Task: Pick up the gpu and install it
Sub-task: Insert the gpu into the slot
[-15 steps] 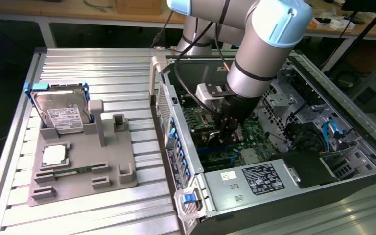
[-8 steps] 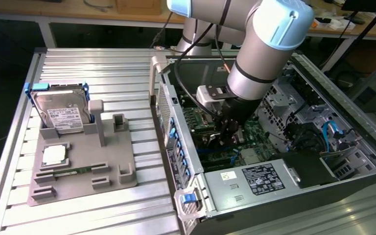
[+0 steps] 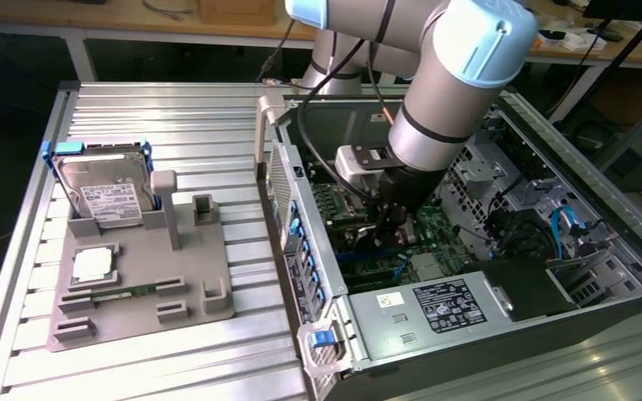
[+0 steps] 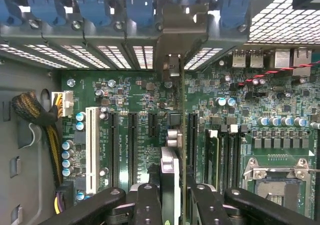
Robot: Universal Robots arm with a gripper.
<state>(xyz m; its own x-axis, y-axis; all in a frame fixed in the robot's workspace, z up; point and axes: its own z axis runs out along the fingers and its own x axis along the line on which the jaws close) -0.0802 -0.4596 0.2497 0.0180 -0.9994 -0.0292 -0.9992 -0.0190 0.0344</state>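
Gripper (image 4: 175, 197) clenched on the gpu (image 4: 171, 167), inside the open PC case (image 3: 588, 251). Card is held edge-on, upright over the motherboard (image 4: 140, 97), between black expansion slots (image 4: 131, 140). Its metal bracket (image 4: 172, 40) meets the rear grille below the blue clips (image 4: 90, 0).

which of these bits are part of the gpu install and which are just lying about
in the job: gpu, held edge-on in the gripper; motherboard beneath it; computer case
lying about: hard drive, memory stick, square chip, grey holder tray
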